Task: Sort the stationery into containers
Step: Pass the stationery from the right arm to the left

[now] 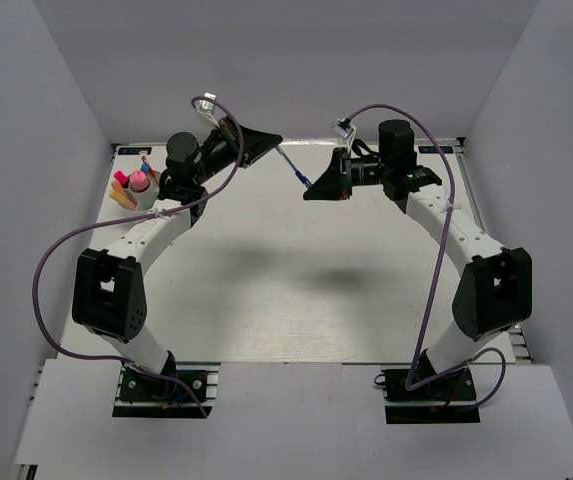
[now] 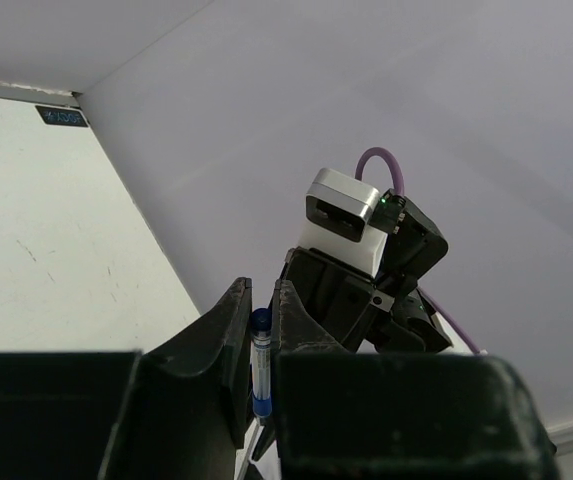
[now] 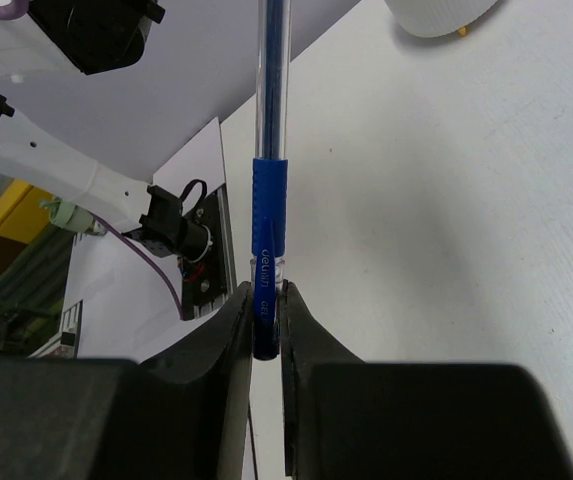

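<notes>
My right gripper (image 3: pixel 264 292) fingers were closest to the lens, pinched narrow on the blue pen (image 3: pixel 269 200). They gripped just below its blue sleeve, and the clear barrel ran straight away from me. My left gripper (image 2: pixel 263 290) fingers were also narrow, closed on the same pen at its other end, with the blue end cap poking out between the tips. So both of my grippers held one pen, one at each end.

From the overhead view, the pen hung in the air above the far middle of the table (image 1: pixel 296 280). It slanted between the two grippers, with the left one farther back and the right one nearer. It touched nothing else.

The white bowl (image 1: pixel 149 203) sat at the far left of the table, beside my left arm and well apart from the pen. It held a pink round-topped stick (image 1: pixel 138 181), an orange marker (image 1: pixel 121 198) and a few other coloured pieces. I could not tell which compartments they were in.
</notes>
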Controlling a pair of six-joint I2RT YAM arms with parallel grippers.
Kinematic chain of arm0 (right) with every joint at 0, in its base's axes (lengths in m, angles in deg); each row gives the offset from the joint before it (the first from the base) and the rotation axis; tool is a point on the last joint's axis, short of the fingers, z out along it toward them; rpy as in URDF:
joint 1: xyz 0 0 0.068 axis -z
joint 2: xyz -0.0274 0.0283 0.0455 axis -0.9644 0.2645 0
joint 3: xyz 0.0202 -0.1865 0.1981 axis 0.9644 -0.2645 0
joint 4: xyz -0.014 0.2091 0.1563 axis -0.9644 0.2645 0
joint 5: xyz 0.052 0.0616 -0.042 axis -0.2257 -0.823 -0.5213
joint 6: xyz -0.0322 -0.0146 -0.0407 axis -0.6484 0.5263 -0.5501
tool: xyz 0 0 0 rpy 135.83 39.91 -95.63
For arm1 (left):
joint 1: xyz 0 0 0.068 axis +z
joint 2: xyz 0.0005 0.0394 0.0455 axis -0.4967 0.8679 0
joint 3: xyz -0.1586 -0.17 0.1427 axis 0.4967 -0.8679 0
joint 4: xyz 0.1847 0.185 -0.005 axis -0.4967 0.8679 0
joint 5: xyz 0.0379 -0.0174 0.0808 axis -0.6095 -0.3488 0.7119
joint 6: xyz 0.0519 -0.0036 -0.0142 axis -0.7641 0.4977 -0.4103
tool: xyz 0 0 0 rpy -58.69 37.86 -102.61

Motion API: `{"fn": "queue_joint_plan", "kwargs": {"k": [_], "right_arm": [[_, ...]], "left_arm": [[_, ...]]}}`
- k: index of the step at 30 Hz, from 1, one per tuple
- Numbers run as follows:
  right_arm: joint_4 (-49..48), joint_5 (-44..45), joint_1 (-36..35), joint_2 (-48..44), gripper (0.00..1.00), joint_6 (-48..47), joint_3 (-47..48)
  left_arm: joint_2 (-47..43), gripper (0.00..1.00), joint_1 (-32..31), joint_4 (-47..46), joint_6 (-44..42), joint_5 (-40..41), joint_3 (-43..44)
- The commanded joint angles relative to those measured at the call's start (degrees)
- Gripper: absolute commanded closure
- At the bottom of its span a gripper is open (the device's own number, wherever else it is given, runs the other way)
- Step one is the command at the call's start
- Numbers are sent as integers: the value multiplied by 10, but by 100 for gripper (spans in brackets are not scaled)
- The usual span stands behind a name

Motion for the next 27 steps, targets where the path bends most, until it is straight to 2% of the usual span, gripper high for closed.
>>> {"fn": "queue_joint_plan", "kwargs": {"k": [1,27], "right_arm": [[-55,9,-13,3,100,-6,40],[-67,11,-12,8,100,-10,62]], "left_arm": [[-6,100,-45,24,-9,-65,-7],[-19,100,-105,38,-15,-69,-72]]}}
